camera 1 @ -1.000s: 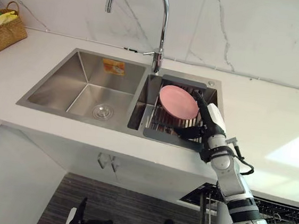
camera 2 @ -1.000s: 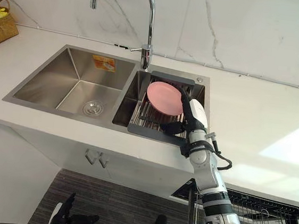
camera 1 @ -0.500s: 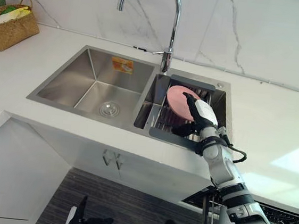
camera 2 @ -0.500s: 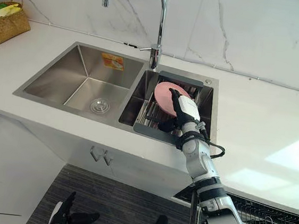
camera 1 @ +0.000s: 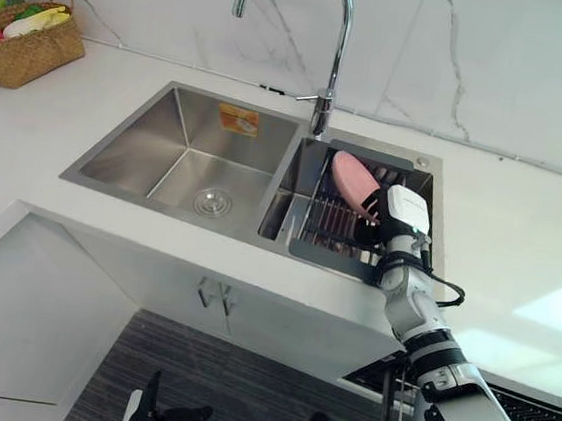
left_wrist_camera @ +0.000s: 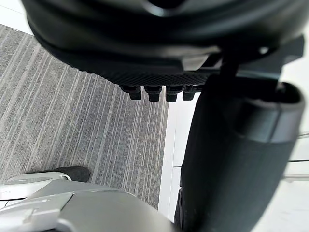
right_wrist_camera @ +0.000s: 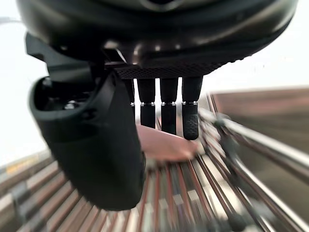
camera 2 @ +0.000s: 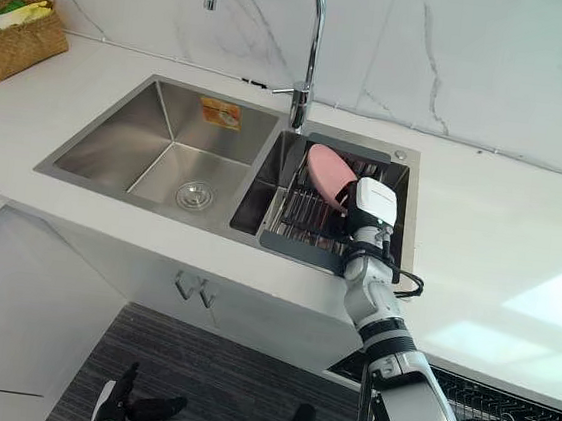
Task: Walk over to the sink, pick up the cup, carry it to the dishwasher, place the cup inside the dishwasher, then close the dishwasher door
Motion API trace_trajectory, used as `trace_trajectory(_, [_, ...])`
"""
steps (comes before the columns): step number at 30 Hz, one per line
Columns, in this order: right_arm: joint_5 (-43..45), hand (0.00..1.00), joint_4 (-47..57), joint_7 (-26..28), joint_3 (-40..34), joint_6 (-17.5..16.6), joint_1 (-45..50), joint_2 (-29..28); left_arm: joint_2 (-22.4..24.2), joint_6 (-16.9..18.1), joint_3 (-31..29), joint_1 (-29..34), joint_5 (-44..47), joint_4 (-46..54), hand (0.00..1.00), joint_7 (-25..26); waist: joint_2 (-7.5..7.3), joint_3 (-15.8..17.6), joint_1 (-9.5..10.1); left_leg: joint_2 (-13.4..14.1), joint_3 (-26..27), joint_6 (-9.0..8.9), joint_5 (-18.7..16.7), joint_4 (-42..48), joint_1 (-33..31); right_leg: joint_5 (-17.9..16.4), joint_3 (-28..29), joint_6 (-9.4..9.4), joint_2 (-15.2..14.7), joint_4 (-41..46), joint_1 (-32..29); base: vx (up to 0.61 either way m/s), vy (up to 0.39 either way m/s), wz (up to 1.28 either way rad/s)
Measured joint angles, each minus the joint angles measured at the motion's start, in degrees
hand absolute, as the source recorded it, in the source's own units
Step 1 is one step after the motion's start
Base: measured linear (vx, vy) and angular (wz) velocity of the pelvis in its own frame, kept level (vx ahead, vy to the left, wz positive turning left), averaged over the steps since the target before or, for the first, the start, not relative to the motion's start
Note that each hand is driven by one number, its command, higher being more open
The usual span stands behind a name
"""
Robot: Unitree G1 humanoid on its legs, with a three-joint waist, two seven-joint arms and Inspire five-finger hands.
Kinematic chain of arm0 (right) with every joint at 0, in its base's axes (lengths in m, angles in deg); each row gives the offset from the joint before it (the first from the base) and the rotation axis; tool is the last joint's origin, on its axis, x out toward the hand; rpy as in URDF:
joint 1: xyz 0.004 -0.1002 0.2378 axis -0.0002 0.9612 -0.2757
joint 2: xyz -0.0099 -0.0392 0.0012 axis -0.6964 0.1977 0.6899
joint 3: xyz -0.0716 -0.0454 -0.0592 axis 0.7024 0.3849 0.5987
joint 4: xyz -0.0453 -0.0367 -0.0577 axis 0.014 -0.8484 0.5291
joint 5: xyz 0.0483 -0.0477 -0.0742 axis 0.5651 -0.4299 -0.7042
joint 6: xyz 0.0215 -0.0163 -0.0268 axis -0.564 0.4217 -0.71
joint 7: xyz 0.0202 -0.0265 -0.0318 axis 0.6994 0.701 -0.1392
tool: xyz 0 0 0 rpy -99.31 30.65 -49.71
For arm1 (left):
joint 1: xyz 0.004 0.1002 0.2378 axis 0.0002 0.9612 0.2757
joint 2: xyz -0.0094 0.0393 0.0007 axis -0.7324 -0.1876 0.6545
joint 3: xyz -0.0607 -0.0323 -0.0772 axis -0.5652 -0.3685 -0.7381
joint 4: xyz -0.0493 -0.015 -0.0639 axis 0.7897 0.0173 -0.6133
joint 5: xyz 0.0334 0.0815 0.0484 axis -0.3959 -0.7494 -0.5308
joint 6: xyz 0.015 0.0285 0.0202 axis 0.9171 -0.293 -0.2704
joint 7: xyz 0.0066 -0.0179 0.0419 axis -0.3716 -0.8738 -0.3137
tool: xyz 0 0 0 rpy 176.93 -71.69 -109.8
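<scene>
Our right hand (right_wrist_camera: 91, 145) is closing its fingers and thumb around the edge of the pink plate (right_wrist_camera: 169, 147). The eye views add that the plate leans on the rack (camera 2: 299, 210) in the right basin of the sink (camera 2: 118, 138). Our left hand (left_wrist_camera: 231, 154) hangs relaxed over the floor (left_wrist_camera: 58, 106).

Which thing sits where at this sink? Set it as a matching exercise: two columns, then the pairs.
1 pink plate
2 wicker basket
3 drain
4 faucet

A bottom of the left basin
B tilted on the rack in the right basin
C upright behind where those basins meet
D far left of the counter

Pairs: 1-B, 2-D, 3-A, 4-C
</scene>
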Motion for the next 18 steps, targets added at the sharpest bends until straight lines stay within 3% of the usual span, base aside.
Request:
trace_trajectory(11, [-0.09, 0.0, 1.66, -16.06, -0.3, -3.36, -0.86, -1.48, 0.69, -0.01, 0.05, 0.13, -3.98, 1.13, 1.0, 6.66, 0.54, 0.94, 0.08, -0.06, 0.09, 0.0, -0.01, -0.28, -0.34, 0.0, 0.16, 0.01, -0.05, 0.0, -0.54, 0.0, 0.0, 0.0])
trace_trajectory(18, [0.24, 0.0, 7.32, -20.46, -2.89, -5.6, -0.85, -0.65, 0.72, -0.03, 0.09, 0.31, -4.57, 2.45, 1.0, 6.93, 0.93, 1.38, 0.02, -0.06, 0.07, 0.01, -0.01, -0.29, -0.35, 0.01, 0.16, 0.02, -0.05, -0.01, -0.55, 0.0, 0.0, 0.0])
